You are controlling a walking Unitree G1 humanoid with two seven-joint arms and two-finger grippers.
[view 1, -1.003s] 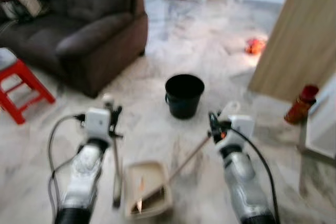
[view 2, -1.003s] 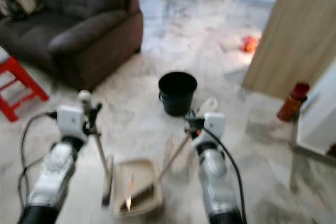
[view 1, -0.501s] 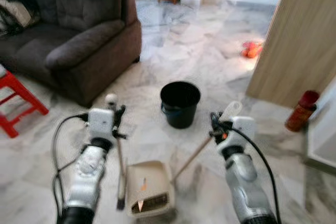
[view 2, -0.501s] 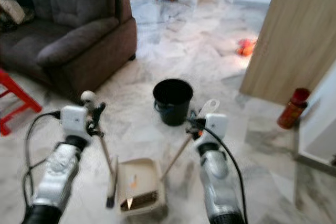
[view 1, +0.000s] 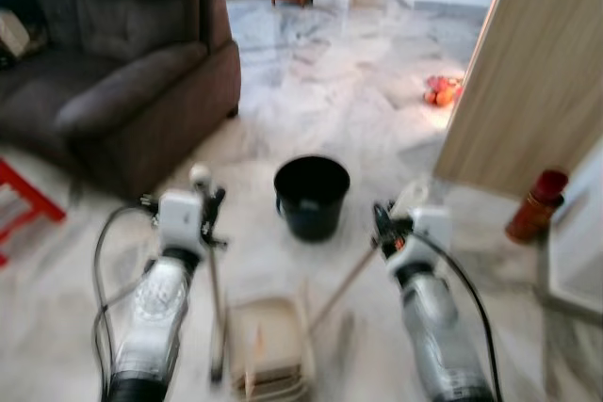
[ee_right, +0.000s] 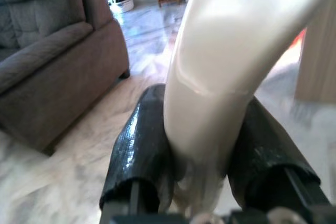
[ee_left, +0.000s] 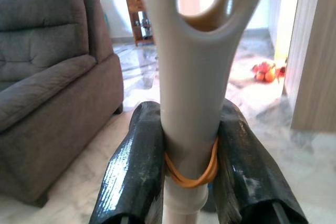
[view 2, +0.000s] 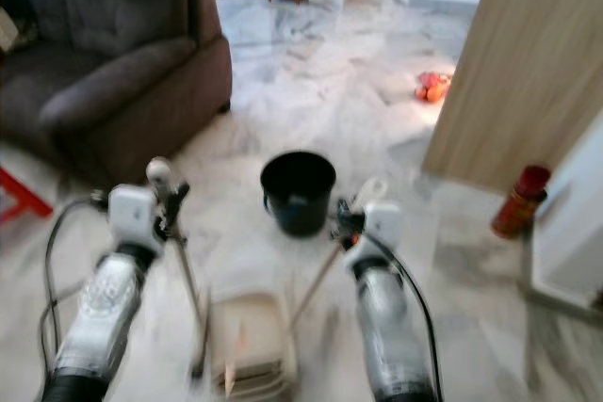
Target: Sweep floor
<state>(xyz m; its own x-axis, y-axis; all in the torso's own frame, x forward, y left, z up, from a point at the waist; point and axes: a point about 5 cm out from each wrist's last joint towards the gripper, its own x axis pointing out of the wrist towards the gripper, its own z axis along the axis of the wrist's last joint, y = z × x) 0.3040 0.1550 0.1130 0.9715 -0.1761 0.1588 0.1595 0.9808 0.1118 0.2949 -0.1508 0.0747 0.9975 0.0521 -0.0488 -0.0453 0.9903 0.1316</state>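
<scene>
Marble floor (view 1: 330,72), pale and glossy with grey veining, spreads out ahead of you in the left eye view, and on it at twelve o'clock stands a round black bucket (view 1: 311,195). Your left gripper (view 1: 209,217) is clamped on the thin handle of a broom (view 1: 215,308), whose rounded tip pokes up above the fingers while its dark head reaches the floor near six o'clock. Your right gripper (view 1: 382,230) grips the slanted handle of a cream dustpan (view 1: 268,355), a boxy tray lying on the floor between your two silver arms, blurred. A brown upholstered sofa (view 1: 113,54) fills ten o'clock, a light wood panel (view 1: 537,72) rises at two o'clock, and a red cylinder (view 1: 535,204) stands at three o'clock. In the left wrist view, both black fingers (ee_left: 134,171) press against a smooth cream handle with a hanging hole at its end, and an orange rubber band (ee_left: 191,169) circles the shaft. In the right wrist view, the glossy black fingers (ee_right: 139,156) pinch the white, curved moulded plastic of the dustpan handle, with the sofa behind.
</scene>
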